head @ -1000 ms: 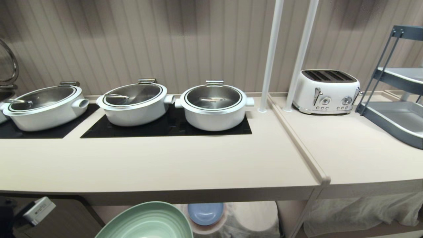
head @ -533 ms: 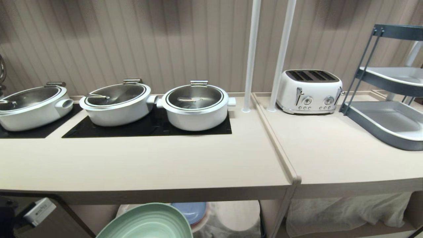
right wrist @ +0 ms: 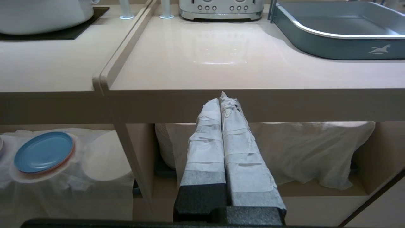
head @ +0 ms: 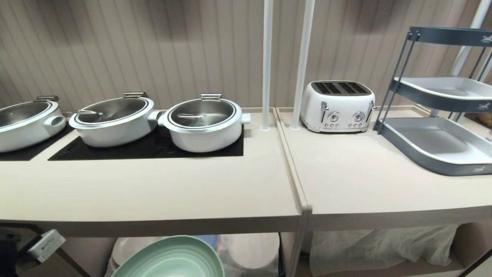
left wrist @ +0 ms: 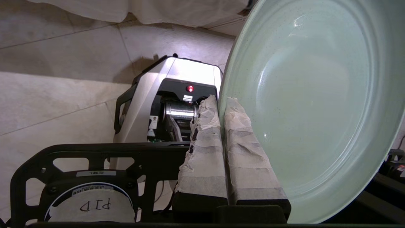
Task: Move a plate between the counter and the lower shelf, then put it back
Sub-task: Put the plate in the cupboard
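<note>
A: Holding the plate [left wrist: 310, 104] by its rim, the left gripper [left wrist: 221, 104] has its taped fingers [left wrist: 202, 148] clenched on the edge, one on each side. In the head view the plate [head: 173, 257] sits low, below the front edge of the surface [head: 153, 192] and in front of the compartment with the other plates.

B: So it rests on neither the surface nor the lower shelf [right wrist: 284, 186]?

A: Right, it hangs in the air, carried. The surface itself bears only the pots [head: 203, 123], the toaster [head: 338, 105] and the grey tray rack [head: 434, 146]. No mint plate lies there.

B: And the right gripper [right wrist: 223, 98]?

A: Parked in front of the edge of the surface, fingers pressed together, grasping nothing. Past it I see the cloth-draped lower shelf under the toaster section, and off to one side a blue plate [right wrist: 42, 152] on white cloth in the neighbouring compartment.

B: How far along, would you say?

A: My judgement: mid-transfer. The plate is in hand and low down, so one leg of the move is under way, but I cannot tell from this alone which leg. At the least, a placing remains, and the release after it. If this is the outbound leg, a second pick and the return are left too.
</note>
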{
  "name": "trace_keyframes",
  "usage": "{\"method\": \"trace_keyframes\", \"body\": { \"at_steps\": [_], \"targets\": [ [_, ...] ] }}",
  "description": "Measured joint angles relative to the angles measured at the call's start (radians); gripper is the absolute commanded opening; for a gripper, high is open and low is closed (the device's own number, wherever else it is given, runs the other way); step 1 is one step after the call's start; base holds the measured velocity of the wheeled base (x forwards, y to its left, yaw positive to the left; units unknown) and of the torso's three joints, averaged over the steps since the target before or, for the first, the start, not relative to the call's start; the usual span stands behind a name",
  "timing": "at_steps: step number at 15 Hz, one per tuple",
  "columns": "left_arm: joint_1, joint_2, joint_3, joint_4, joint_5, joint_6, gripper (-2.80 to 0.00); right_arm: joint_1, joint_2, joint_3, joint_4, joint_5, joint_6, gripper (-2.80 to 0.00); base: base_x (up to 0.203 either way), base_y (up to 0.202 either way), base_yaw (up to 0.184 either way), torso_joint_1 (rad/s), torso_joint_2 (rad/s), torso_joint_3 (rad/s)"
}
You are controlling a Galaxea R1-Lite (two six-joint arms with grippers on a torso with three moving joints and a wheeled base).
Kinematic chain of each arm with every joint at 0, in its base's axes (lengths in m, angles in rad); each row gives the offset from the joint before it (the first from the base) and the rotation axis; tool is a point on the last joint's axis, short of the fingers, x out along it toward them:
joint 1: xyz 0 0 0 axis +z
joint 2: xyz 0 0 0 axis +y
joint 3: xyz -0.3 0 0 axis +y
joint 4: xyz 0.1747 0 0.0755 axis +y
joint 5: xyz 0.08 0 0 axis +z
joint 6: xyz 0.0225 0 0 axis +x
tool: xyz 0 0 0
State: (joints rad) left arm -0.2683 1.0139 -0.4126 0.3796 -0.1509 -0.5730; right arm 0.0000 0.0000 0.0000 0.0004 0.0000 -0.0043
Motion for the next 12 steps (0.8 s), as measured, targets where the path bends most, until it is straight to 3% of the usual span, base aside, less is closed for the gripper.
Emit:
{"method": "trace_keyframes", "body": {
  "at_steps": [7,12],
  "targets": [
    [-0.001,-0.002,0.003,0.0,0.0,0.0,-2.8,0.0,0.0,0.0,0.0,0.0,0.0,-2.8,0.0,-0.179,-0.001,0.002,0.0,0.003],
    [-0.011,-0.004,-0.004,0.001,0.001,0.0,-2.8,-0.002,0.0,0.0,-0.001,0.0,0.0,-2.8,0.0,-0.011,-0.001,0.001,0.0,0.001]
  ]
}}
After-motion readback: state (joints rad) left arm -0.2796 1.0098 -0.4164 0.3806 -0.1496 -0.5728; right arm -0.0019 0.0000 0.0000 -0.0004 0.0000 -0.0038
